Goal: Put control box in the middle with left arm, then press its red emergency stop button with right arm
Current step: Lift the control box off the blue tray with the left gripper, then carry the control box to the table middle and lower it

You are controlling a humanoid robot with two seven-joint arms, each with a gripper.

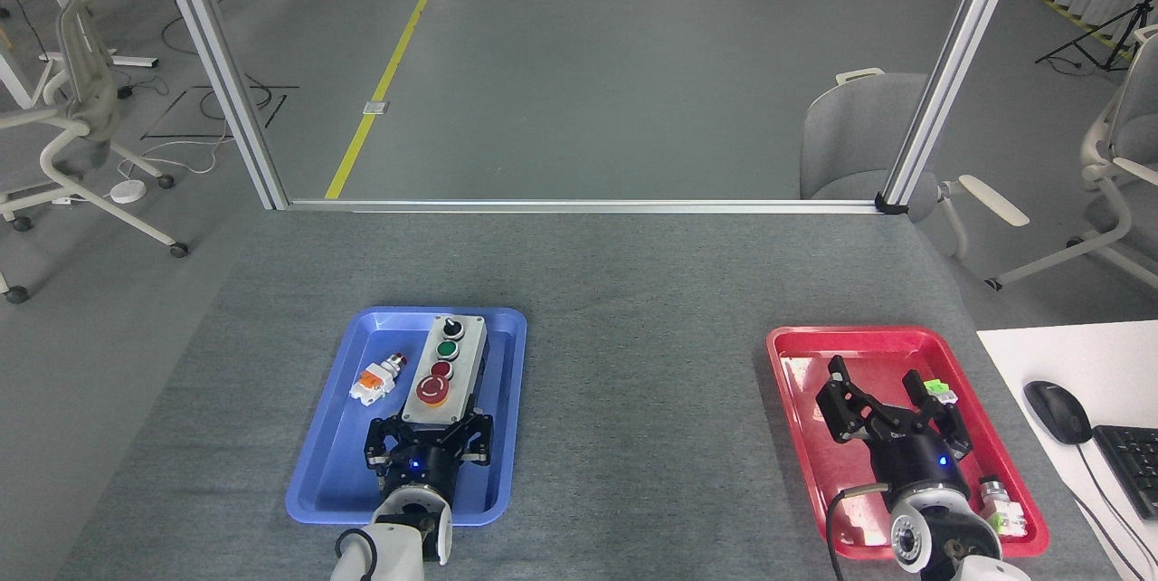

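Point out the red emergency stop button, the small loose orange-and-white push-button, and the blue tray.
red emergency stop button (433, 390), head view: top of its round red cap.
orange-and-white push-button (375, 379), head view: middle of its body.
blue tray (339, 463), head view: bare floor near its left side.

Evenly and brightly lit from overhead, diffuse, with no hard shadows anywhere. Only soft, faint shade under the blue tray rim and beside the control box. Mild sheen on the polished floor beyond the table, and small pale glints on the red tray near its far left corner. Sharp focus across the whole view, near and far alike; no motion blur. Slight wide-angle splay at the edges, the metal posts leaning outward. Colours somewhat cool and greyish; blue indicator lights on both dark grippers clearly seen.
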